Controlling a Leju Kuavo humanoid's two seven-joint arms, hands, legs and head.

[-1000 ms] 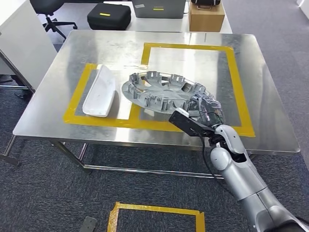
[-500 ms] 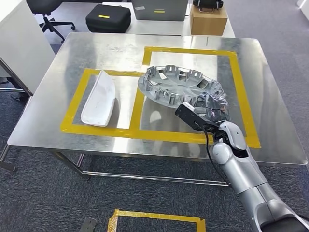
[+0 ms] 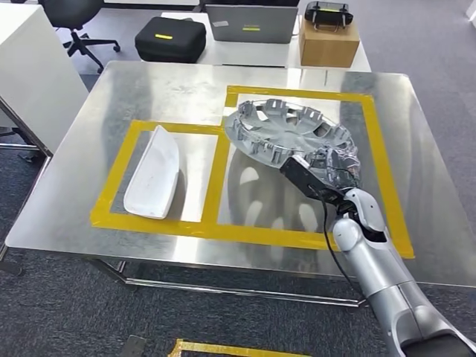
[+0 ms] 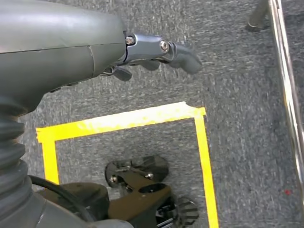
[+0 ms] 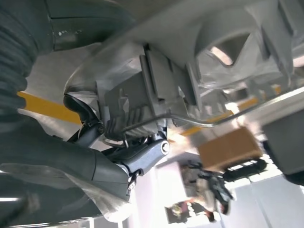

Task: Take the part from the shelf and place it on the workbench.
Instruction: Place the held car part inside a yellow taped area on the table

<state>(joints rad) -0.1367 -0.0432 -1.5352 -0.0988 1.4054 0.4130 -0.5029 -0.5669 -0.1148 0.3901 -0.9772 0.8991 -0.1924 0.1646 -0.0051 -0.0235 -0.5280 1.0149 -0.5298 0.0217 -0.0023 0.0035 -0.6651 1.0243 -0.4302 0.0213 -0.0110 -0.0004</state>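
The right hand (image 3: 331, 169) has its fingers (image 5: 118, 164) clamped on the near rim of the round silver plastic wheel cover (image 3: 289, 128), carrying it tilted above the steel desk (image 3: 84, 141), over the larger yellow-taped rectangle (image 3: 387, 186), probably its drop zone. Left of the fingers, a white curved panel (image 3: 152, 172) lies flat. The left hand (image 4: 157, 50) hangs loosely uncurled, holding nothing.
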